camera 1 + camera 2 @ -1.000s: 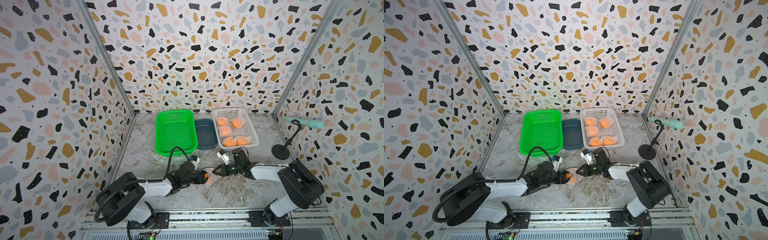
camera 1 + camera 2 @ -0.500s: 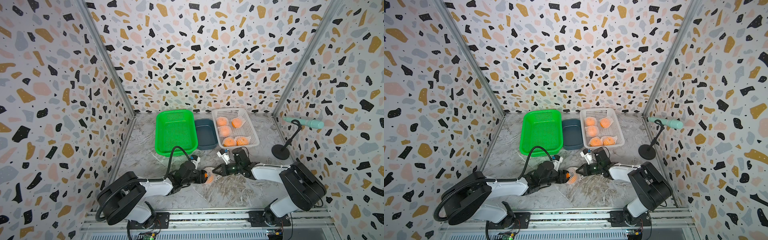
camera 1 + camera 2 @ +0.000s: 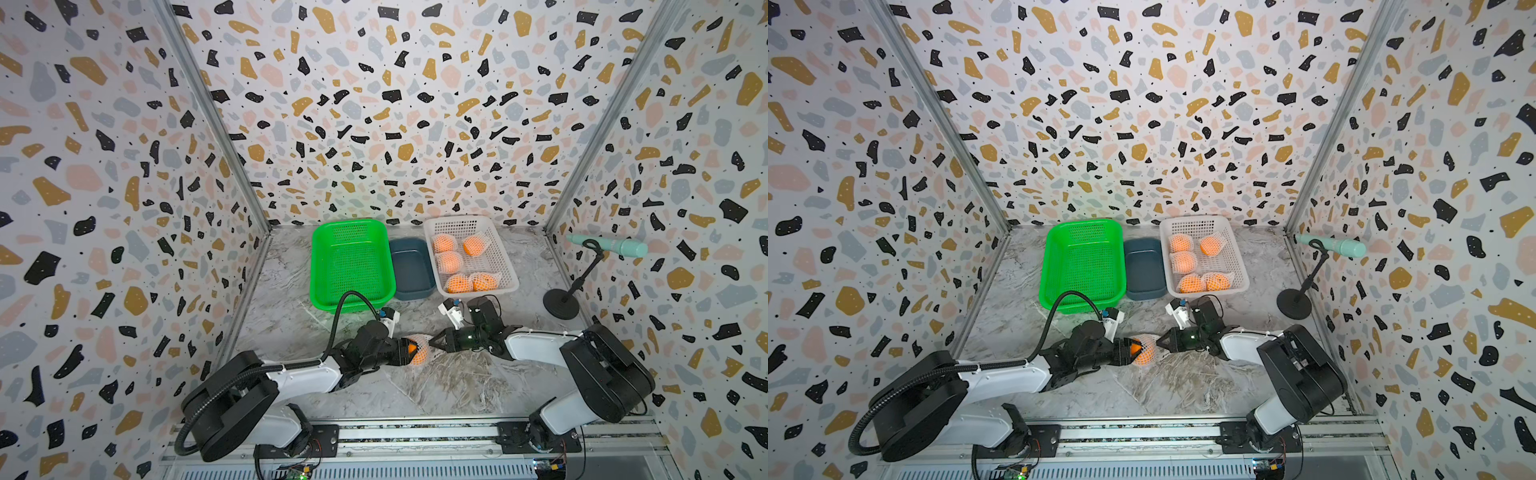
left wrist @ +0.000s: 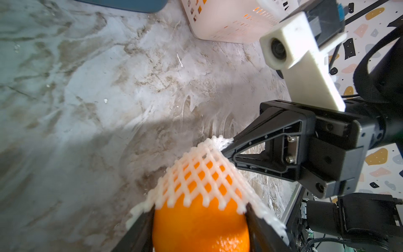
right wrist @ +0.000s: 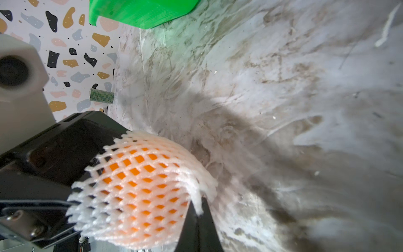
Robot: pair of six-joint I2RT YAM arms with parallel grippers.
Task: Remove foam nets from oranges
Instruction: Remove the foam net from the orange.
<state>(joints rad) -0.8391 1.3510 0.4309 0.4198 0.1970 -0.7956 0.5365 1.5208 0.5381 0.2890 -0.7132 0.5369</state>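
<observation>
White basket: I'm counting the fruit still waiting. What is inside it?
Inside the white basket lie five oranges, each still wrapped in a white foam net. The basket floor beneath them is covered, so anything under them cannot be seen.

The orange is bright orange under a white diamond-mesh foam net. Along the back edge of the counter, marbled grey and tan: a vivid green basket, a slate-blue tub, a white perforated basket. Walls white, flecked black, ochre, pink and grey
</observation>
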